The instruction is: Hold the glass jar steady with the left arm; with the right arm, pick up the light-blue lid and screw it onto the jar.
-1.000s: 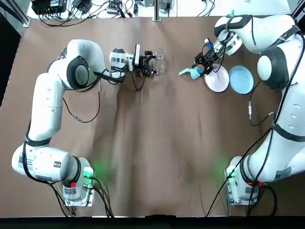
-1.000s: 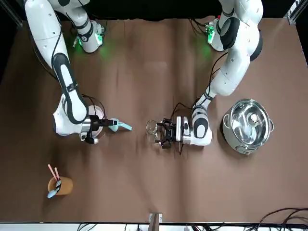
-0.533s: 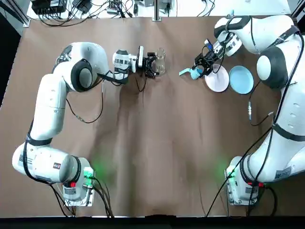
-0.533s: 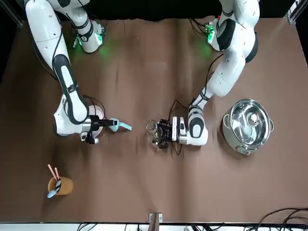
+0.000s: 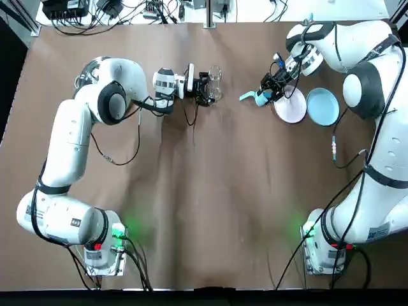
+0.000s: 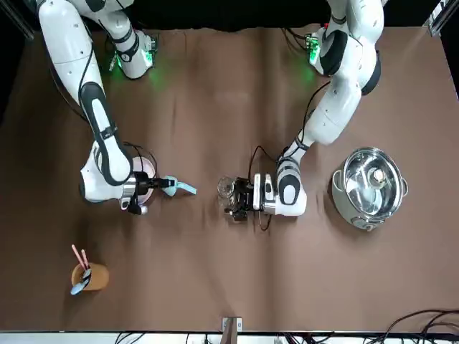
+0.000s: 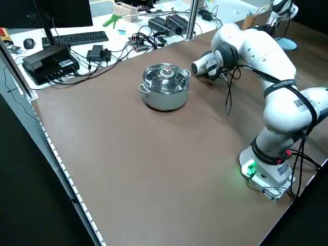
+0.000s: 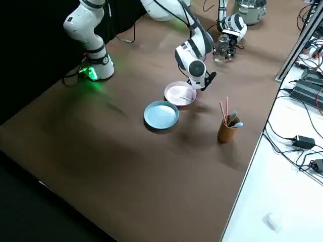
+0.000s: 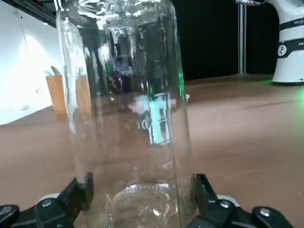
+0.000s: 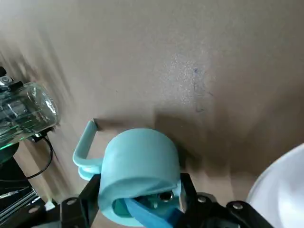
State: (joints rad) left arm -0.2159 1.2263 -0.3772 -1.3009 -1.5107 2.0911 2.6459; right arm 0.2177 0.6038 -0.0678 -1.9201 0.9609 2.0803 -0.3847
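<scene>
On the brown worktop [image 5: 204,191] both your arms reached to the far edge. The glass jar [image 5: 214,81] stood upright near the middle of that edge, its long axis vertical and its open mouth up. Your left gripper [image 9: 142,187] lay low and level at the jar's lower part, its fingers [image 9: 81,192] spread to either side and close against the glass; you could not count them as squeezing it yet. The light-blue lid [image 5: 256,97] was off to the jar's right and apart from it, low over the worktop and just beside a pink plate [image 5: 290,107]. Your right gripper [image 10: 140,190] pinched it across its round body. Its loop handle pointed back toward the jar, but which face was its open side I could not tell. By my judgement the coming move was a short carry leftward with your right arm, setting the lid square over the mouth.
</scene>
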